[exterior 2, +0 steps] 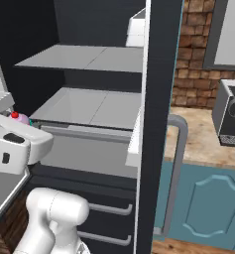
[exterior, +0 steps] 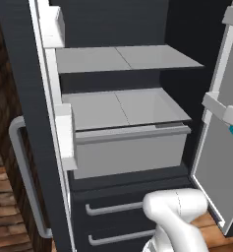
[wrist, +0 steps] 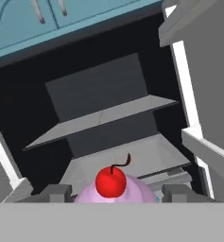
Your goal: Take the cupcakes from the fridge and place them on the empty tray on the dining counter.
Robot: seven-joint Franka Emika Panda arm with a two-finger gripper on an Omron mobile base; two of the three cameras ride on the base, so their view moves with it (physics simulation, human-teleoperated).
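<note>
Your claw (wrist: pixel 117 196) grips the pink-frosted cupcake (wrist: pixel 114 193) between its fingertips; it looks light and soft, so hold its wrapper.

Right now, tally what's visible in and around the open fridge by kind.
Pink-frosted cupcake, cherry on top, between the tips of the tool: 1
Grey fridge shelves: 2
Lower drawer handles: 2
Long door handles: 2
Coffee machine on the counter: 1
Total: 8

Glossy white rounded arm (exterior: pixel 179 216), white joints
</note>
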